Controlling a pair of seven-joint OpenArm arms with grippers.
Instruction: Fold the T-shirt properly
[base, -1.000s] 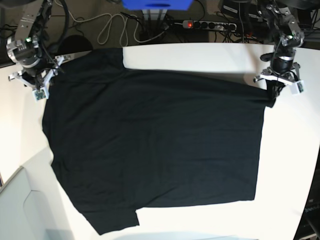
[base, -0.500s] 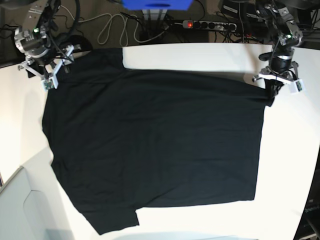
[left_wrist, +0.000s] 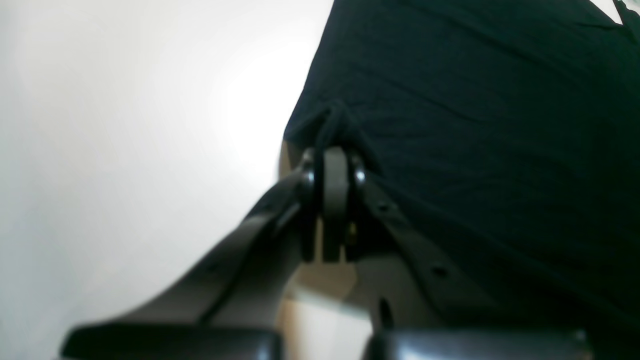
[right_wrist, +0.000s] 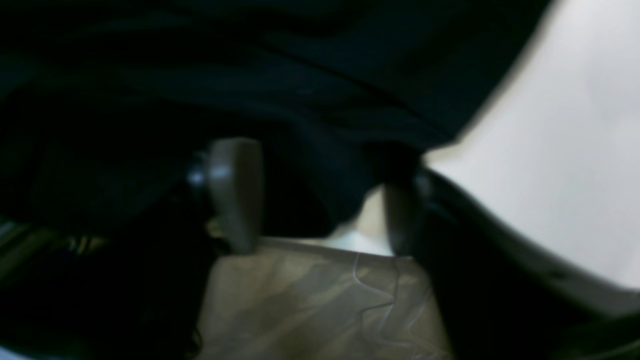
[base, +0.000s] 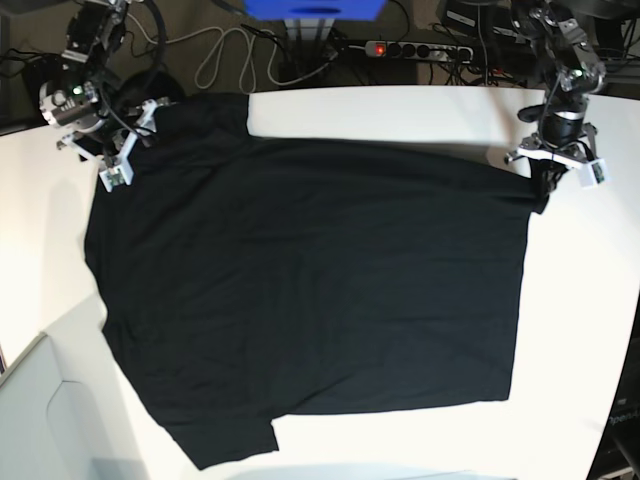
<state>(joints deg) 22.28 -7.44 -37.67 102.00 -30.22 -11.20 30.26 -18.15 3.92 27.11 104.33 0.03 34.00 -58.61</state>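
You have the T-shirt (base: 310, 290) spread flat, plain black side up, over most of the white table (base: 590, 330). Its body runs from a sleeve at the base view's 7 o'clock up to the far edge at 11 o'clock.

Your left gripper (base: 552, 178) sits at the shirt's 2 o'clock corner. In the left wrist view the left gripper's (left_wrist: 334, 165) jaws are pressed together, pinching a small gathered ridge of the T-shirt (left_wrist: 475, 125) at its edge.

Your right gripper (base: 128, 150) hangs over the shirt's 10 o'clock corner. The blurred right wrist view shows the right gripper (right_wrist: 320, 195) with its pads parted, a fold of the T-shirt (right_wrist: 280, 90) drooping between them; you cannot tell whether either pad touches it.
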